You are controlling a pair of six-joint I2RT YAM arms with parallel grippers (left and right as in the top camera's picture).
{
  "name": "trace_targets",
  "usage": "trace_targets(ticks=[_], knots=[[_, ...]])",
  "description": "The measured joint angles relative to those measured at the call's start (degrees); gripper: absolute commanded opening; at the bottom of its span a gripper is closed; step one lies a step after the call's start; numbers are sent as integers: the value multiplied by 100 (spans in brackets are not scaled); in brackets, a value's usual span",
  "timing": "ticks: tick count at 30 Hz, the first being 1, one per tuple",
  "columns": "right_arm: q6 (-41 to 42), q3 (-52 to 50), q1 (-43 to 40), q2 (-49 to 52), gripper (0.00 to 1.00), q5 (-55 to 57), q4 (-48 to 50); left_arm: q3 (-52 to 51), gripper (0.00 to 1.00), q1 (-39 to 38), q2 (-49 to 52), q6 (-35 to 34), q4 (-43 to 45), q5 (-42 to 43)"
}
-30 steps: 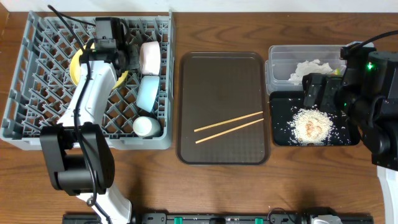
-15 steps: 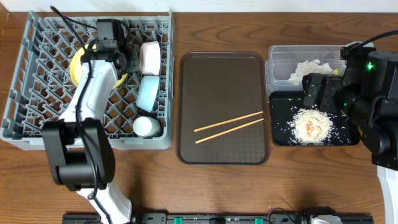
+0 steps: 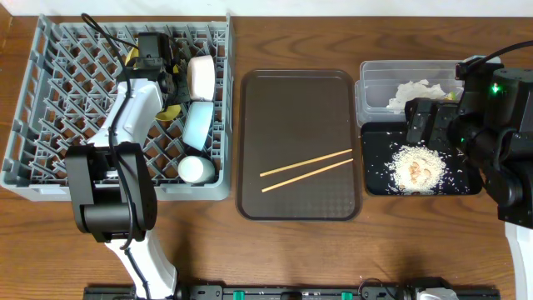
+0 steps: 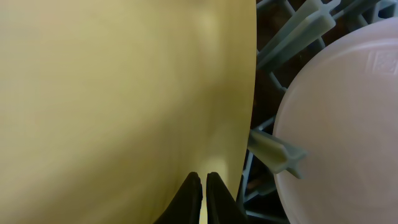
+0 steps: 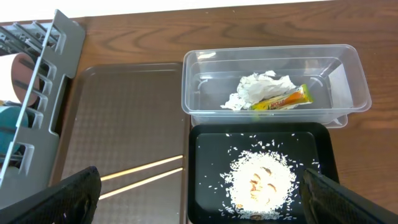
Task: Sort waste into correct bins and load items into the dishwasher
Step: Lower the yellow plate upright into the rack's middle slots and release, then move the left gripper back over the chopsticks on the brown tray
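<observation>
Printing ran along the green-and-yellow wrapper [image 5: 283, 99] but was too small to read in the right wrist view, and a faint moulded mark on the base of the white bowl [image 4: 342, 124] was just as illegible. The left gripper [image 4: 203, 186] reached into the grey dish rack [image 3: 58, 100] at 9 o'clock on the table. Its two dark fingers were pressed almost together, with only a sliver of the yellow plate [image 4: 112, 93] pinched between them. The plate filled most of the left wrist view and stood on edge beside the white bowl, with a rack peg [image 4: 273, 152] between them. Along the rack's 3 o'clock side, the light blue bowl [image 3: 197, 123] sat at 6 o'clock from the white bowl, and the small pale cup [image 3: 194, 169] sat at 6 o'clock from that. The right gripper [image 5: 200, 176] hung with its fingers spread wide, holding nothing, above the bins at 3 o'clock. Below it, the clear tub [image 5: 267, 51] held the crumpled tissue [image 5: 261, 87] and the wrapper. The black tray [image 5: 208, 149], touching the tub at its 6 o'clock side, carried a heap of rice crumbs [image 5: 261, 180]. Two chopsticks [image 3: 306, 163] lay nearly parallel on the brown serving tray [image 3: 300, 108] in the middle of the table.
</observation>
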Motion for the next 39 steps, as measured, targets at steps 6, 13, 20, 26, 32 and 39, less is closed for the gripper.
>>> trace_targets(ticks=[6,13,20,26,32,39], knots=[[2,0,0,0,99,0,0,-2,8,0,-48,0,-26,7],[0,0,0,0,99,0,0,-7,8,-61,-870,0,-42,22],[2,0,0,0,99,0,0,-4,8,-278,-1919,0,-35,24],[2,0,0,0,99,0,0,-4,8,-455,-1884,0,-74,22],[0,0,0,0,99,0,0,-4,13,-1008,-2037,26,-254,7],[0,0,0,0,99,0,0,-2,28,-2291,-2743,734,-1198,11]])
